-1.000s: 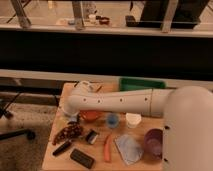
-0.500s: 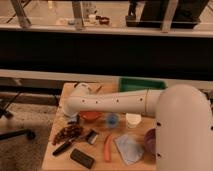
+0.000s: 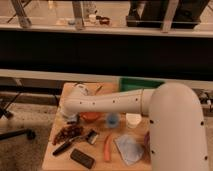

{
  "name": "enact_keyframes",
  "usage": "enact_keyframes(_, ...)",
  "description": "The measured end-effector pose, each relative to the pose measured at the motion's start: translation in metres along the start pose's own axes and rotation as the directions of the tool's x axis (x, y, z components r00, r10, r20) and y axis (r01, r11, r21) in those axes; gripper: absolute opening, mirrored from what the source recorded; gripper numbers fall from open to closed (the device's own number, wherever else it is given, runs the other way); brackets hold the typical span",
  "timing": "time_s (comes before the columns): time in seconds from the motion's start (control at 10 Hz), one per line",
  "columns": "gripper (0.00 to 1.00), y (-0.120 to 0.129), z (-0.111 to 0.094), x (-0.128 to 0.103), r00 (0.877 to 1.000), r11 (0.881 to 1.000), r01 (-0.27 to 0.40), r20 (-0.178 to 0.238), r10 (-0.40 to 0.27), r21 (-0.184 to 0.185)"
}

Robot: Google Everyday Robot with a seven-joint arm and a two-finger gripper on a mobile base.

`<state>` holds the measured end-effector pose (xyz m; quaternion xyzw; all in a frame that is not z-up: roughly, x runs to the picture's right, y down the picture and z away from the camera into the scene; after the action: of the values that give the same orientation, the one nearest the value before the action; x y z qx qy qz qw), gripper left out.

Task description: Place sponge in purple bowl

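- Blue cup: lies on the tabletop [image 3: 54, 159] in the middle row, between the orange bowl [image 3: 91, 117] and a white cup [image 3: 133, 120]. It sits just below the white forearm, and nothing is gripping it.
- Hand [image 3: 71, 117]: at the far left end of the arm, low over the tabletop's left edge, beside the orange bowl and above a dark red cluster [image 3: 67, 134]. Whether it is open or closed I cannot tell. It holds nothing, so no pickup has begun.
- Front row: a black-handled tool [image 3: 75, 143], a black block [image 3: 82, 158], a carrot [image 3: 107, 148] and a grey-blue cloth [image 3: 129, 149] have all stayed put over the last second.
- Purple bowl [image 3: 146, 141]: only a dark sliver shows at the right.
- Change: the arm's bulky white body has swung across and now covers most of the purple bowl, which was in plain view a second ago. The hand has barely shifted. My judgement is that the robot is repositioning, with grasp and carry both still to do.
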<state>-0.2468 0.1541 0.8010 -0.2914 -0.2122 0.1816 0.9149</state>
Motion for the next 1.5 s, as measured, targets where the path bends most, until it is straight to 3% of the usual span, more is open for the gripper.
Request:
enact_keyframes(0.5,0.8,-0.002,0.019,0.003,1.0,1.0,-0.006,-0.013,0.006,-0.004)
enact_keyframes(1.5,0.8,-0.009,0.053,0.011,0.995,0.997,-0.078,-0.055,0.077,-0.011)
